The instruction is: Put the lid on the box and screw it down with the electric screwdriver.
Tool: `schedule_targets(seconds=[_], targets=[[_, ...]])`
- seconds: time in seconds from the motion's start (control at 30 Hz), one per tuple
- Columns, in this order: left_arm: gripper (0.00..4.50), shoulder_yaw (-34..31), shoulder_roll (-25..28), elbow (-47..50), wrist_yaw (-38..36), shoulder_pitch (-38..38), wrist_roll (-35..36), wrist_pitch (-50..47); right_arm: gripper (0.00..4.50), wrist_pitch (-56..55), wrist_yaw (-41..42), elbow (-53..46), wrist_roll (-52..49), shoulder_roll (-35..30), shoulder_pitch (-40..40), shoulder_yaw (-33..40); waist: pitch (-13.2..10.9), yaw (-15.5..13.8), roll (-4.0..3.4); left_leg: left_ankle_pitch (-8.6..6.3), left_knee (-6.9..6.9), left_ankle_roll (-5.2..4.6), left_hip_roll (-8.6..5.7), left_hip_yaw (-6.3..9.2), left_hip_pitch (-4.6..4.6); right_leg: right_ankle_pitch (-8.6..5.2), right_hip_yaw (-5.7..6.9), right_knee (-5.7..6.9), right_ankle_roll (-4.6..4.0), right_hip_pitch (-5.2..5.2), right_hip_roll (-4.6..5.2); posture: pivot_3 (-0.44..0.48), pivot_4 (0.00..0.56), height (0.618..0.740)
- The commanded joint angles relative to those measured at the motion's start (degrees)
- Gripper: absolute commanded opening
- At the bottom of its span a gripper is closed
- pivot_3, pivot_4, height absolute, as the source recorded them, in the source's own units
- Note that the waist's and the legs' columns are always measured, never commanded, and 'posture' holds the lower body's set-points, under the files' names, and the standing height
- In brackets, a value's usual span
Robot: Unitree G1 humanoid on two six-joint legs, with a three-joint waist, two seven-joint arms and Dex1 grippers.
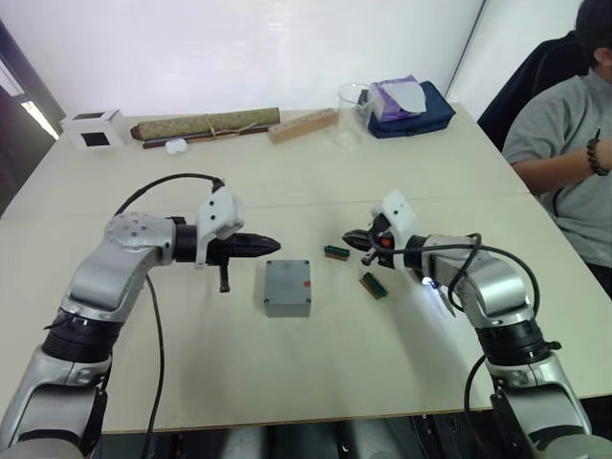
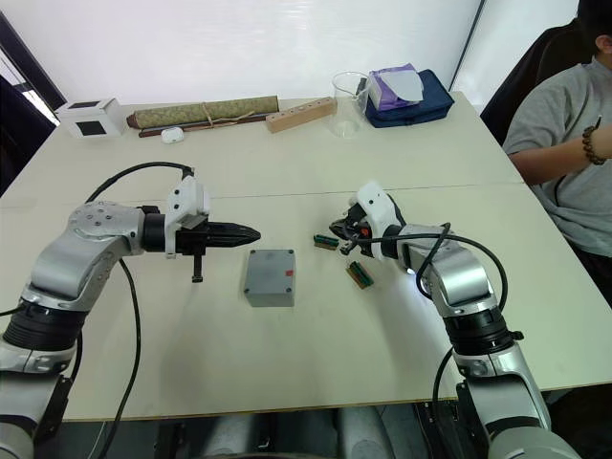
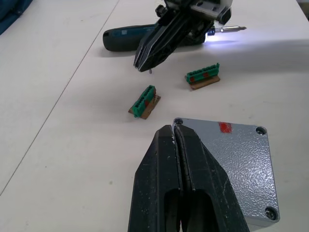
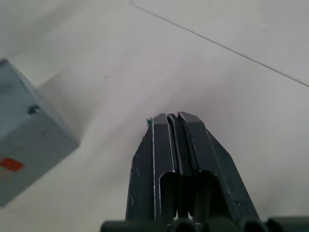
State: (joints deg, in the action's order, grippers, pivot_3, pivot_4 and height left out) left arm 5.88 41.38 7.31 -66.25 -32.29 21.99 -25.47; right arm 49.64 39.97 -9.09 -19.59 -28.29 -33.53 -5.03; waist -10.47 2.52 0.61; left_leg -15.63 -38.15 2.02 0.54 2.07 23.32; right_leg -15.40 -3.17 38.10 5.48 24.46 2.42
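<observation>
So here's where we're at: the flat square grey plastic lid (image 1: 288,280) with its little red mark is sitting on top of the small square grey plastic box (image 1: 287,306), edges lined up, dead centre of the cream table (image 1: 239,373). Our left gripper (image 1: 273,242) hangs just off the lid's 10 o'clock corner, black fingers (image 3: 186,183) pressed flat together with nothing between them, tip right by the lid's edge in the left wrist view, though we can't say if it's touching. Our right gripper (image 1: 356,237) is over at about 2 o'clock from the box, a bit apart from it, fingers (image 4: 178,159) also squeezed closed, but on a small screw. The dark navy-black pen-shaped electric screwdriver (image 3: 133,37) is lying flat on the table under the right wrist, metal bit pointing away from the box with its white light glowing at the tip; nobody's gripping it. Two small green terminal blocks (image 1: 336,251) sit between the box and the right gripper, one at roughly 1 o'clock from the box and the other (image 1: 374,285) near 3 o'clock. Along the far edge at 12 o'clock we've got a long rolled olive bundle (image 1: 206,124), a wooden block (image 1: 302,125), a clear plastic cup (image 1: 352,113) and a navy pouch (image 1: 413,110), plus a white cube with a dark top (image 1: 95,129) toward 10 o'clock. A person in a grey shirt (image 1: 564,163) sits at 2 o'clock.
</observation>
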Motion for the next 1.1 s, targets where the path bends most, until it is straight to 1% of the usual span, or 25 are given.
schedule_targets(seconds=[0.03,0.13,0.23,0.37,0.83,1.1], targets=[[0.0,-1.13,0.23,1.58,-0.14,-1.21,0.57,0.63,0.11,3.65,0.57,-6.55,-3.98,-0.29,-2.36,1.76,0.0,-0.04,0.0,0.0,0.0,0.0,0.0,0.0,0.0,0.0,0.0,0.0,0.0,0.0,0.0,0.0,0.15,0.736],[0.0,-1.71,0.92,2.28,-0.4,-0.62,1.08,0.07,0.11,8.53,-1.89,-12.16,-6.92,3.41,-4.02,0.24,0.0,0.09,0.0,0.0,0.0,0.0,0.0,0.01,0.0,0.0,0.0,0.0,0.0,0.0,0.0,0.0,0.15,0.736],[0.0,-2.24,1.75,3.08,-0.75,0.42,1.46,-0.18,0.11,9.28,-2.87,-14.45,-6.39,4.91,-2.93,-3.64,0.0,0.04,0.01,0.0,0.01,0.0,0.03,0.03,-0.01,0.0,0.01,0.01,-0.01,0.0,-0.04,0.0,0.15,0.736],[0.0,-2.34,2.26,3.72,-0.59,1.22,1.75,-0.27,0.11,7.93,-3.8,-13.83,-4.84,5.11,-1.66,-6.98,0.0,-0.26,0.01,0.0,-0.01,0.0,-0.01,0.02,0.01,0.0,0.01,0.0,0.0,0.0,0.04,0.0,0.15,0.736],[0.0,-3.32,4.29,5.15,-0.91,3.77,3.19,-0.28,0.11,5.43,-3.71,-10.82,-3.54,4.6,-1.42,-8.47,0.0,0.0,0.01,0.0,-0.03,0.0,-0.02,0.03,0.01,0.0,0.01,0.0,0.0,-0.01,0.03,0.0,0.15,0.736],[0.0,-3.58,4.45,5.95,-0.62,4.59,3.28,-0.44,0.11,4.82,-3.48,-9.95,-3.1,4.69,-1.11,-9.14,0.0,0.0,0.01,0.0,-0.03,0.0,-0.03,0.02,0.01,0.0,0.01,0.0,0.0,-0.01,0.03,0.0,0.15,0.736]])
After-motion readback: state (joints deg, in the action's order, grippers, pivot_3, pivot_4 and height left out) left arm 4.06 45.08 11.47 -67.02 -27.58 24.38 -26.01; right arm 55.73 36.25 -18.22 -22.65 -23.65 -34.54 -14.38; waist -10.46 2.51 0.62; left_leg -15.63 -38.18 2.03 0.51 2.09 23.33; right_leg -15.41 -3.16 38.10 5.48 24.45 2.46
